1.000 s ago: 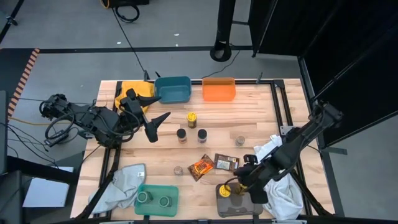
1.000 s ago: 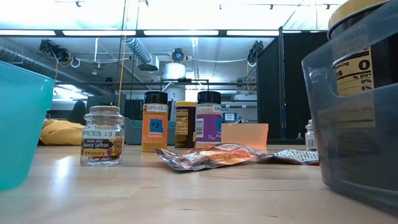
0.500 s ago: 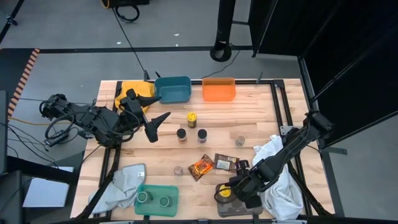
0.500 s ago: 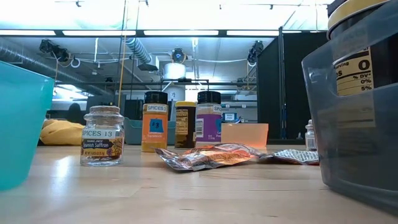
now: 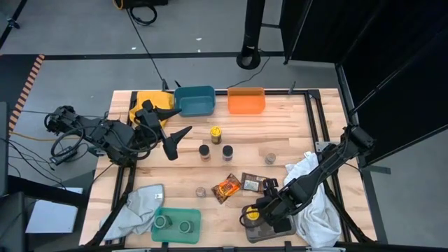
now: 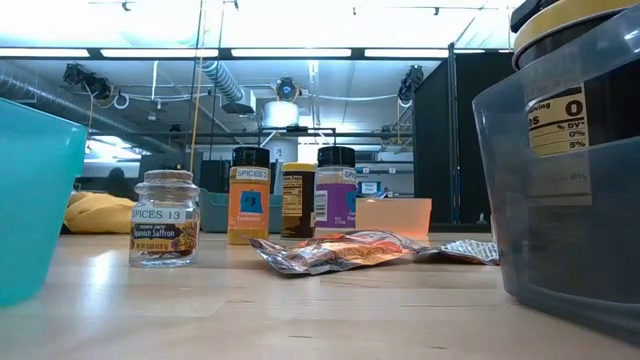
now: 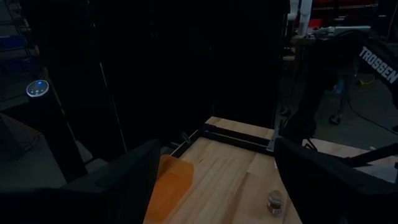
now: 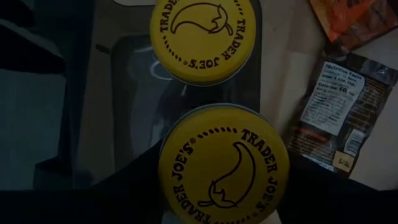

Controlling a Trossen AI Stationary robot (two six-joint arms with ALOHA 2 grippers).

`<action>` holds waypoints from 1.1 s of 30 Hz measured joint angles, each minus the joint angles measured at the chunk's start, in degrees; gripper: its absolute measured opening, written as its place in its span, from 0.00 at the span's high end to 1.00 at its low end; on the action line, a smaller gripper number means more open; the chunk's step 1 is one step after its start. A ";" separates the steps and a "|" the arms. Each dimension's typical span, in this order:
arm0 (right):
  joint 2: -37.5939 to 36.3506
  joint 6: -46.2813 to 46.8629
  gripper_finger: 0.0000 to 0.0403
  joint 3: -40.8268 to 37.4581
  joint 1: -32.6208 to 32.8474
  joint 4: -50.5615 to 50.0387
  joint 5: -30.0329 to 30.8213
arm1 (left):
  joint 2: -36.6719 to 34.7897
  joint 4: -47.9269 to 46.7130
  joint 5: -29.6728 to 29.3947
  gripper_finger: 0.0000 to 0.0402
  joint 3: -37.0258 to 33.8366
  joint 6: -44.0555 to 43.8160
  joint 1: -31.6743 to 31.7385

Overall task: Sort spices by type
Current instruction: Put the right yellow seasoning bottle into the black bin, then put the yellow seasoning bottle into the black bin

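Your right gripper (image 5: 253,215) is over the grey bin (image 5: 276,234) at the near edge of the tabletop (image 5: 294,133), lowered part open over a yellow-lidded jar (image 8: 224,164). A second yellow-lidded jar (image 8: 203,38) stands just beside it inside the same bin. Your left gripper (image 5: 175,124) waits spread wide and empty above the far left part of the tabletop, near the blue bin (image 5: 194,100). Mid-table you have a yellow-topped jar (image 5: 215,132) with two dark-lidded jars (image 5: 205,151) close in front of it, a clear-lidded jar (image 5: 270,158) off to the right, and a small saffron jar (image 6: 164,218) toward the near side. The orange packet (image 5: 227,187) and brown packet (image 5: 254,183) lie flat just beside each other. Two grey-lidded jars (image 5: 162,222) sit in the green tray (image 5: 176,214).
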 joint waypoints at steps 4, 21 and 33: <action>0.00 0.05 0.38 0.00 0.00 0.19 0.42 | 0.00 0.00 0.00 0.20 0.01 0.00 -0.01; -0.21 -2.09 0.23 1.07 0.00 0.76 0.75 | 0.00 -0.02 0.00 0.20 0.00 0.04 -0.02; -0.28 -14.22 0.22 17.21 -4.64 -22.34 15.36 | 0.00 -0.02 0.00 0.20 0.00 -1.44 0.00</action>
